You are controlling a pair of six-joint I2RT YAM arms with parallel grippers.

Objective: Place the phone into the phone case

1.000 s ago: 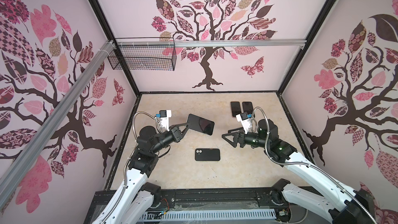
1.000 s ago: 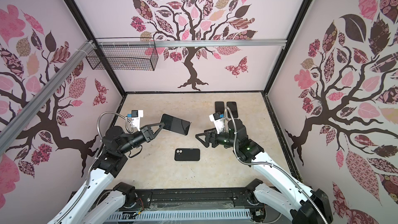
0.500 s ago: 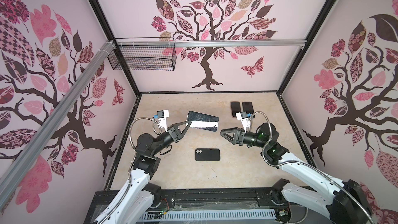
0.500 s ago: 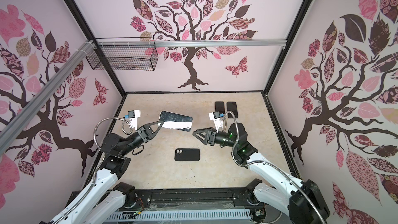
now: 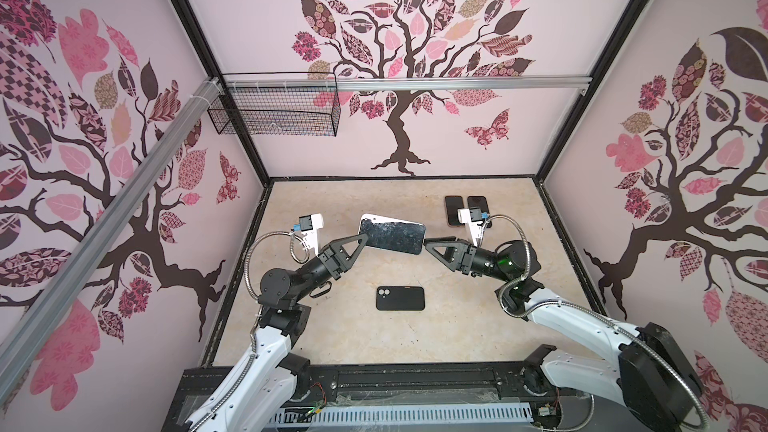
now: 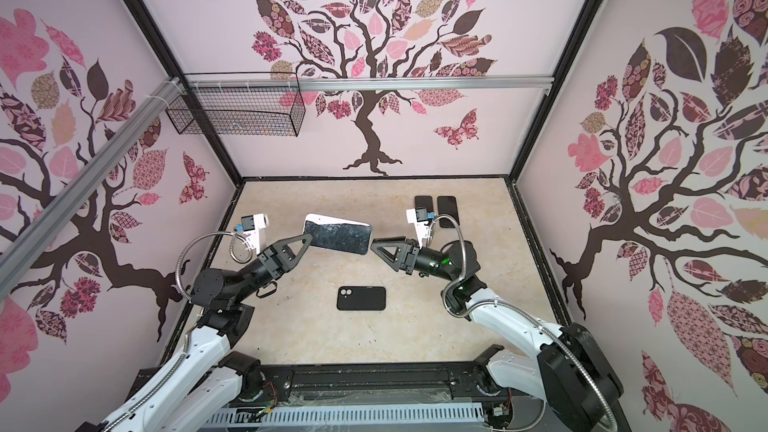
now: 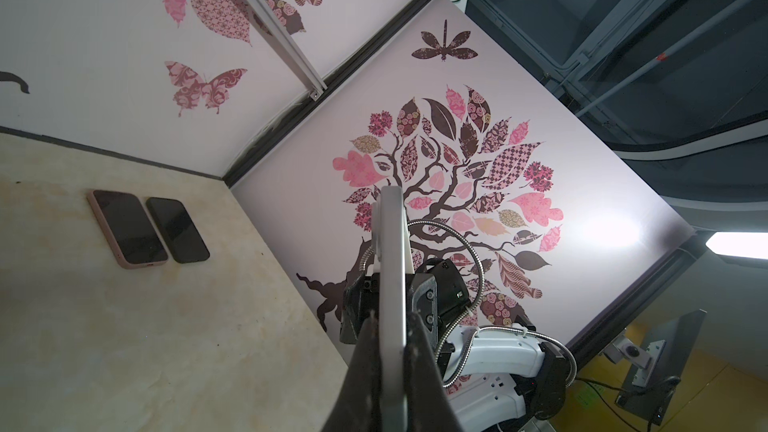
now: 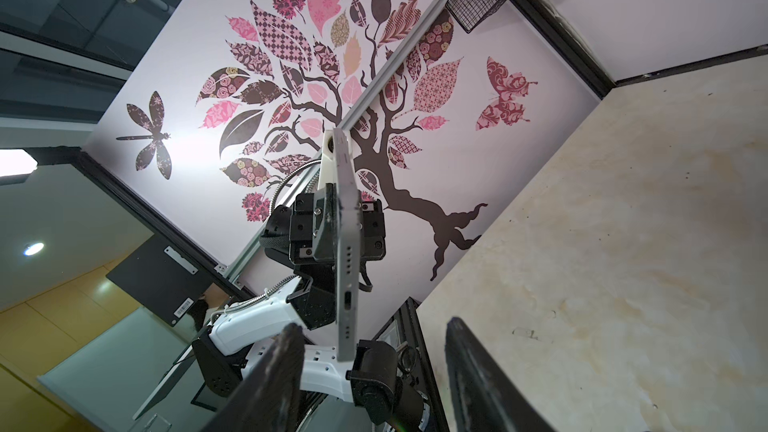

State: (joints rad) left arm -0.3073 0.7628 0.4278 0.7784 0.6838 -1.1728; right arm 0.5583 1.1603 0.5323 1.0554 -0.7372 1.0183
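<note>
L gripper (image 5: 365, 239) is clamping the phone (image 5: 392, 236) above the table (image 5: 353, 338) (case (image 5: 400, 298) lying flat below) while R gripper (image 5: 427, 244) is straddling its free end, jaws apart, not touching.

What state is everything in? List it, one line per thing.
phone: off the table, tilted, gripped at one end by the left tool.
left tool: shut on the phone.
right tool: open, jaws either side of the phone's free end, not gripping.
case: flat on the table, apart from the phone.
pink-cased phone: flat at the back, screen dark.
black phone: flat beside it, screen dark.
</note>
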